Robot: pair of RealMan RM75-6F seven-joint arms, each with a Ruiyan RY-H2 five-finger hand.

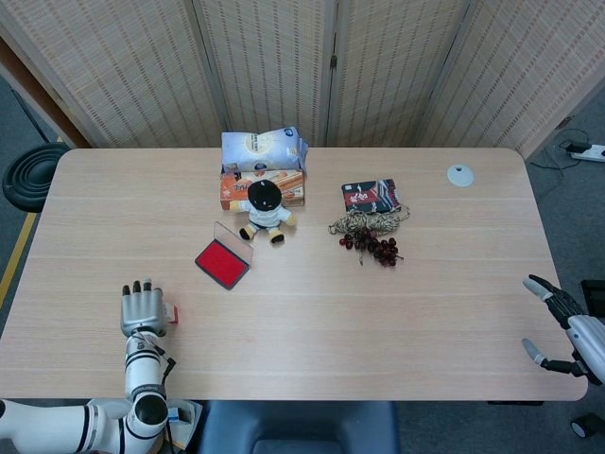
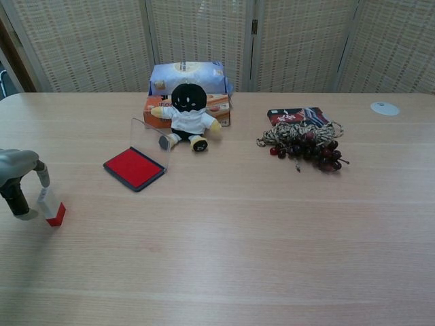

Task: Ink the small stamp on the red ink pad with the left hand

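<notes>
The small stamp (image 2: 51, 206), white with a red base, stands upright on the table at the near left; in the head view only a sliver of the stamp (image 1: 173, 314) shows beside the hand. My left hand (image 2: 19, 182) (image 1: 144, 307) hovers right at it, one finger behind the stamp's top and the thumb just left of it, with no firm grip visible. The red ink pad (image 2: 134, 167) (image 1: 223, 262) lies open further in and to the right, its clear lid standing up. My right hand (image 1: 565, 329) hangs open at the table's right edge, far from both.
Behind the pad sits a black-headed doll (image 2: 185, 115) in front of snack boxes (image 2: 186, 78). Dark grapes (image 2: 309, 151) with a coil of rope and a dark packet (image 2: 297, 115) lie mid-right. A white disc (image 2: 385, 108) rests at the far right.
</notes>
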